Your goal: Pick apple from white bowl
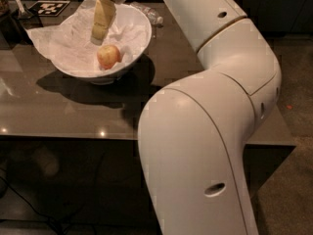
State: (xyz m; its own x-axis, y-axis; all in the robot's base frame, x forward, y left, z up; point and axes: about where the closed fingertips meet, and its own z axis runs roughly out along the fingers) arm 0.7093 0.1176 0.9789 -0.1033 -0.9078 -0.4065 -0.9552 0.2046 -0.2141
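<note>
The apple (pixel 108 56), yellow with a reddish blush, lies on crinkled white paper inside the white bowl (pixel 141 32), right of the bowl's centre. The bowl stands on the dark glossy table (pixel 58 111) at the back left. My gripper (pixel 99 33) hangs down from the top of the camera view into the bowl. Its tip is just above and slightly left of the apple, close to it; I cannot tell whether they touch. Nothing is held.
My large white arm (pixel 210 131) fills the right and lower middle of the view and hides part of the table. A black-and-white marker card (pixel 49 7) lies behind the bowl. A clear crumpled object (pixel 150 14) lies at the bowl's back right.
</note>
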